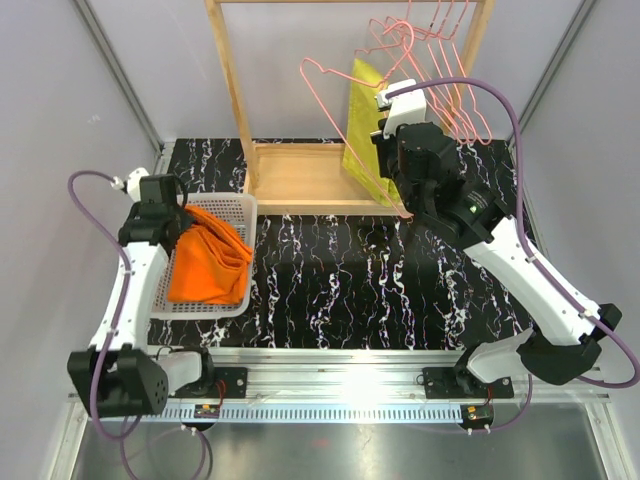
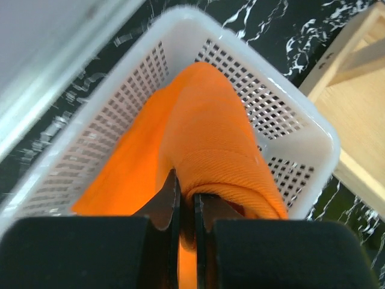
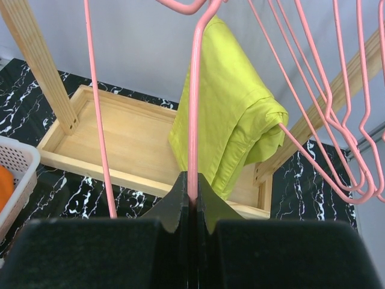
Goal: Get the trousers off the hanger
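Sagging soft & light, trousers (image 2: 204,138) are pinched at a fold by left gripper (image 2: 186,208). Stiff hanger (image 3: 193,120), prob. slippery, is clamped by right gripper (image 3: 191,195).

Hanger (image 3: 194,120) top cut off (upper edge); trousers (image 2: 210,138) end hidden.

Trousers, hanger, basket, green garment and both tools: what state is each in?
trousers: off the hanger, bunched in the basket
hanger: bare, wire in the right tool
basket: holds the trousers
yellow-green garment: hangs folded at the wooden rack
left tool: shut on the trousers
right tool: shut on the hanger
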{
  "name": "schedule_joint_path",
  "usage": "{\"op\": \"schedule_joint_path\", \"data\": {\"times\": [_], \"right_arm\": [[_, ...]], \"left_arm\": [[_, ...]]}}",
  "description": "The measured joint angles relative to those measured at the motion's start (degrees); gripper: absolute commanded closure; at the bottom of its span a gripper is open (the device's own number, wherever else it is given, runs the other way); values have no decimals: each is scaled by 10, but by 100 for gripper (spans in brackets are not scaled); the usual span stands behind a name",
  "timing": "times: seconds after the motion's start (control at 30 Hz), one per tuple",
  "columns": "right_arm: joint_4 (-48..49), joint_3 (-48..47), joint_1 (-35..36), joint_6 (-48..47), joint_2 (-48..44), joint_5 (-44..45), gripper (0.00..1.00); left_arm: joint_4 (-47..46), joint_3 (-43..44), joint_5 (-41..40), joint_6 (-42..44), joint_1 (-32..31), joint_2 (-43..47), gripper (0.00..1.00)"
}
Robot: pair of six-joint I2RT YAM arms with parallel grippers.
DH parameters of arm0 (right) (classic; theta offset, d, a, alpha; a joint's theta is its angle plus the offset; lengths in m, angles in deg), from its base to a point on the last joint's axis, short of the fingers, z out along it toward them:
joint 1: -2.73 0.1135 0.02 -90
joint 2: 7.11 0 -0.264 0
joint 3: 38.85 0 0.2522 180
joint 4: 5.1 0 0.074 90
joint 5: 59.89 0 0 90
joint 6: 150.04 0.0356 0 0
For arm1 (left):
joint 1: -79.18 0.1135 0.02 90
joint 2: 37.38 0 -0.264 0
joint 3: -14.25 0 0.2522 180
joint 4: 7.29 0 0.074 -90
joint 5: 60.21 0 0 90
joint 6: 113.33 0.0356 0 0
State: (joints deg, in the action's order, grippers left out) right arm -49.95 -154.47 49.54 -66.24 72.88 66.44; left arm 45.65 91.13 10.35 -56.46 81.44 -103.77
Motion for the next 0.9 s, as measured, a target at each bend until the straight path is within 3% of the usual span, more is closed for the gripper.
{"op": "schedule_joint_path", "data": {"times": [0.2,0.4,0.47,0.5,0.53,0.57,0.9], "right_arm": [[-16,-9,0,7,4,0,100],[-22,-14,0,9,17,2,100],[-24,-21,0,4,28,5,100],[-24,-25,0,1,34,7,100],[-24,-30,0,-4,42,8,100],[-24,-35,0,-9,50,11,100],[9,-56,0,-85,98,52,100]], "left_arm": [[-79,-163,75,-116,61,-95,100],[-104,-202,78,-174,61,-86,99],[-97,-202,76,-179,62,-70,78],[-93,-202,77,-179,62,-61,58],[-82,-201,77,-179,62,-47,26],[-70,-200,78,-179,62,-31,1],[31,-110,97,-169,62,130,1]]}}
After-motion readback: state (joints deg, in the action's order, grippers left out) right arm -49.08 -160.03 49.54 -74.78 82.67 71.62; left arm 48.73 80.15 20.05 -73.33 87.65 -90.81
